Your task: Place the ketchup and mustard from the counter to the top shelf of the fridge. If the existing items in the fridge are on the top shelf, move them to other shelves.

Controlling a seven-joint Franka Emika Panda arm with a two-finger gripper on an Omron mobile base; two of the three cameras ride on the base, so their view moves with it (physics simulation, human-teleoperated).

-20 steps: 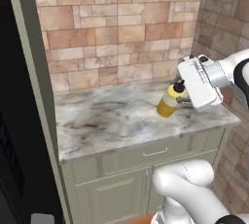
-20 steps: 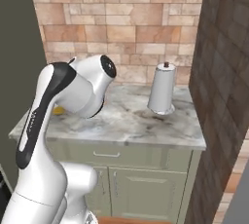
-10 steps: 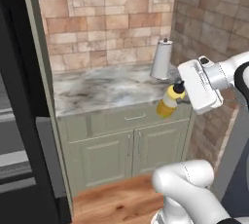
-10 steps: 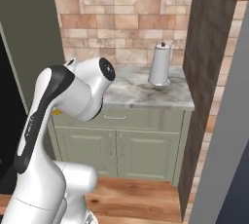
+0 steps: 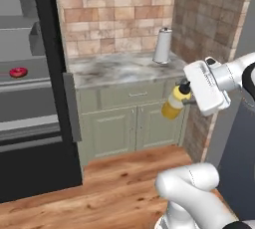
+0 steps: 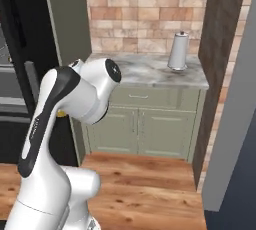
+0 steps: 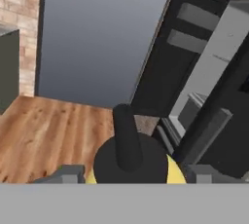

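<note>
Mustard (image 5: pixel 173 107), a slim yellow plastic bottle with black nozzle, is hanging clenched in the gripper (image 5: pixel 185 99); likely light, smooth and slippery, best held mid-body.

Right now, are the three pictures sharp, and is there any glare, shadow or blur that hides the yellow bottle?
Left base view: even light, no glare, mustard in the claw shows clearly. Right base view: soft but readable; the arm covers the bottle except a yellow sliver. Hand view: the black nozzle is so near that it looks large and a little soft; the fridge behind it is dark.
</note>
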